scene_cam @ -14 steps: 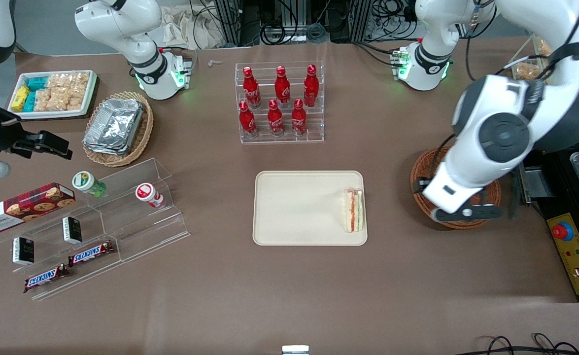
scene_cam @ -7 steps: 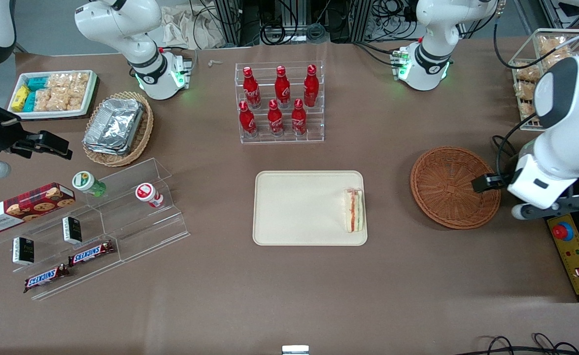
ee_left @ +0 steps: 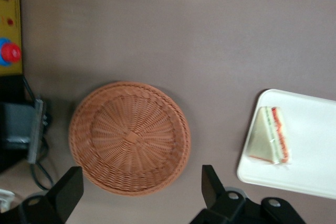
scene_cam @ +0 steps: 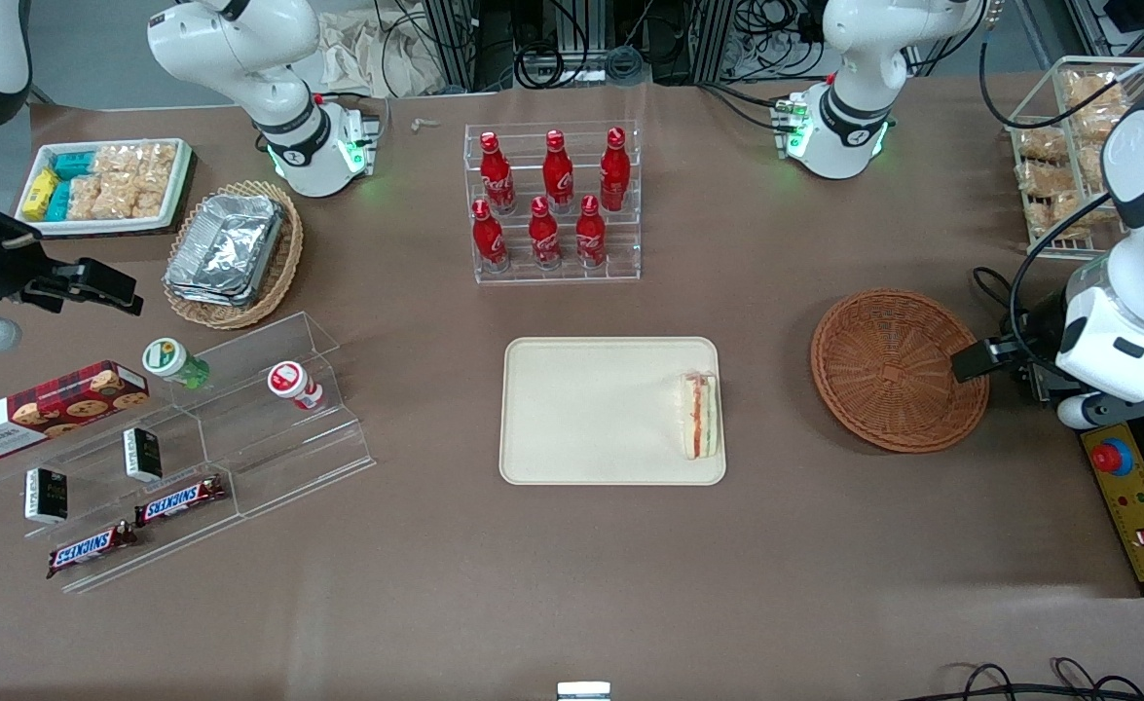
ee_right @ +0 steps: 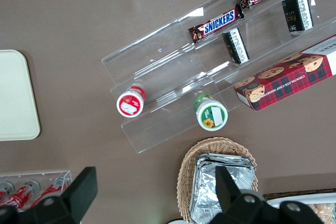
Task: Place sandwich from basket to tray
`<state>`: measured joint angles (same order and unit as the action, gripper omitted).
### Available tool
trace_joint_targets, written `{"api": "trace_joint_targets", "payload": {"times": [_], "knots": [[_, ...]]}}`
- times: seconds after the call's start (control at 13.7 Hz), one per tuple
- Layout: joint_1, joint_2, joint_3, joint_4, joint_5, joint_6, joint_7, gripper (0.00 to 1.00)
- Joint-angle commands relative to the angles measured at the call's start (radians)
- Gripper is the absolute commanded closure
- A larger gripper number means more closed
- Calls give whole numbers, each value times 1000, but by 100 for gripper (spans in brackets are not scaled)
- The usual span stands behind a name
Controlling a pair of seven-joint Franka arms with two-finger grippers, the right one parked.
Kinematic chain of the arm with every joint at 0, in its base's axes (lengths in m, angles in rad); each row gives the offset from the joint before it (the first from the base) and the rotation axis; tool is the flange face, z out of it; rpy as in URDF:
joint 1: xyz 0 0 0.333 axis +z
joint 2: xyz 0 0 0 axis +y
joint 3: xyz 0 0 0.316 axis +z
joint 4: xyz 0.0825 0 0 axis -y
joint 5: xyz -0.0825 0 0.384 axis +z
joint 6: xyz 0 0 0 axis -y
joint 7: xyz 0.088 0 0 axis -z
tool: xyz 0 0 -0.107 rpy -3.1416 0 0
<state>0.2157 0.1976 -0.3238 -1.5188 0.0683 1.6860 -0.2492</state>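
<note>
The sandwich (scene_cam: 699, 417) lies on the cream tray (scene_cam: 591, 409), at the tray edge nearest the working arm. It also shows in the left wrist view (ee_left: 270, 136) on the tray (ee_left: 310, 156). The reddish-brown basket (scene_cam: 898, 370) is empty, as the left wrist view (ee_left: 129, 137) also shows. My left gripper (scene_cam: 1078, 409) hangs high beside the basket, toward the working arm's end of the table. It is open and empty (ee_left: 139, 190), with its black fingertips (ee_left: 210, 182) wide apart.
A rack of red bottles (scene_cam: 552, 204) stands farther from the front camera than the tray. A yellow control box with a red button (scene_cam: 1131, 492) sits at the table edge beside the gripper. A wire rack of snacks (scene_cam: 1068, 161) stands at the working arm's end.
The left arm has swung from above the basket out toward its own end of the table, uncovering the empty basket. The sandwich has stayed on the tray.
</note>
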Motion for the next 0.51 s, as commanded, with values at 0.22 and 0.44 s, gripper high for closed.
{"api": "trace_joint_targets", "payload": {"times": [0.22, 0.44], "knots": [[19, 13, -6, 66, 19, -45, 150, 0], [33, 14, -6, 106, 21, -77, 157, 0]]}}
